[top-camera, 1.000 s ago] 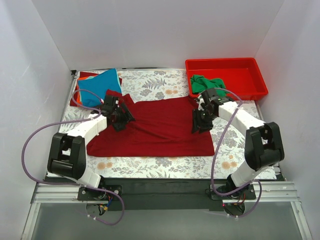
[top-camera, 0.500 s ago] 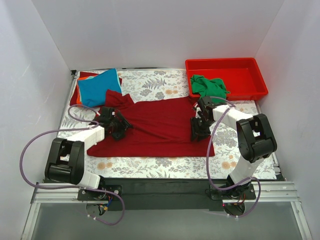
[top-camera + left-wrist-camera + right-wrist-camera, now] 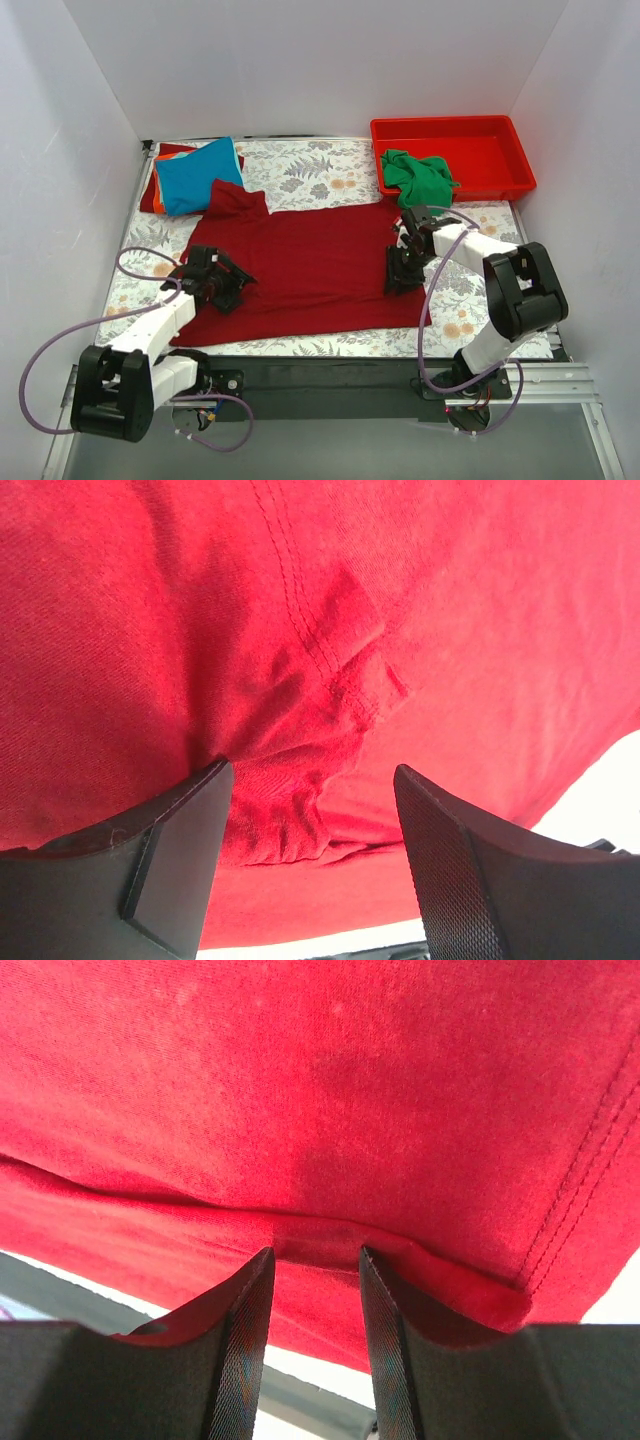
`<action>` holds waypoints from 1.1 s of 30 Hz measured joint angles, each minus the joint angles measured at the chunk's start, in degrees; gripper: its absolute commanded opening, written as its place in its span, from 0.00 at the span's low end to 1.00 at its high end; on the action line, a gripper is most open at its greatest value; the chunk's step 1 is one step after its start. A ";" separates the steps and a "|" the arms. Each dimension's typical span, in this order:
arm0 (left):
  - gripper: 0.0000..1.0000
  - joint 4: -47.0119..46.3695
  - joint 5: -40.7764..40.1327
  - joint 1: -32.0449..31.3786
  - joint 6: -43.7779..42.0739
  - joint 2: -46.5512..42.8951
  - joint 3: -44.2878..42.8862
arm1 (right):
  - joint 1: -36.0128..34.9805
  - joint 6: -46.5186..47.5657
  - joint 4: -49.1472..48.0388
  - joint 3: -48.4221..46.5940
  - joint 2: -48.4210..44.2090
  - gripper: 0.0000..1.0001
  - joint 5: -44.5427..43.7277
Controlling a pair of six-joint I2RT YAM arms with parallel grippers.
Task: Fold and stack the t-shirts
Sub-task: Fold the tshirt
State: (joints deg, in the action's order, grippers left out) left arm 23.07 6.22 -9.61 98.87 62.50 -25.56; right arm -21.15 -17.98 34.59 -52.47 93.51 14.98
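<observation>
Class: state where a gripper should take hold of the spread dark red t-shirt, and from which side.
Probably by the right-hand edge of the dark red t-shirt, coming low from the right: it lies flat, so only an edge gives a lip, and there it is doubled over.

Five t-shirts: one dark red shirt, one green shirt, one bright blue shirt, one orange shirt, one red shirt. One red plastic tray. One floral table cloth.
</observation>
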 measured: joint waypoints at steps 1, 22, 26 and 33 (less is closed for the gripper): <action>0.65 0.79 0.00 0.02 0.33 -1.05 0.42 | -0.11 -0.31 0.13 1.09 -0.87 0.47 0.35; 0.65 12.22 -7.43 0.02 -5.77 3.32 -15.08 | -2.56 -2.56 12.35 -4.39 -7.39 0.48 -4.33; 0.65 10.75 -7.52 0.02 -8.07 4.72 -18.03 | -2.56 -1.88 12.24 -8.72 -6.27 0.48 -5.66; 0.65 7.28 -6.21 0.02 -11.61 9.75 -18.08 | -2.56 -1.20 12.26 -8.33 -3.19 0.49 -9.01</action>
State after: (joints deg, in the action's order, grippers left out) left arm 30.35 0.01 -9.58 87.26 72.25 -43.64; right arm -23.70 -19.18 46.85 -60.80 90.32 5.98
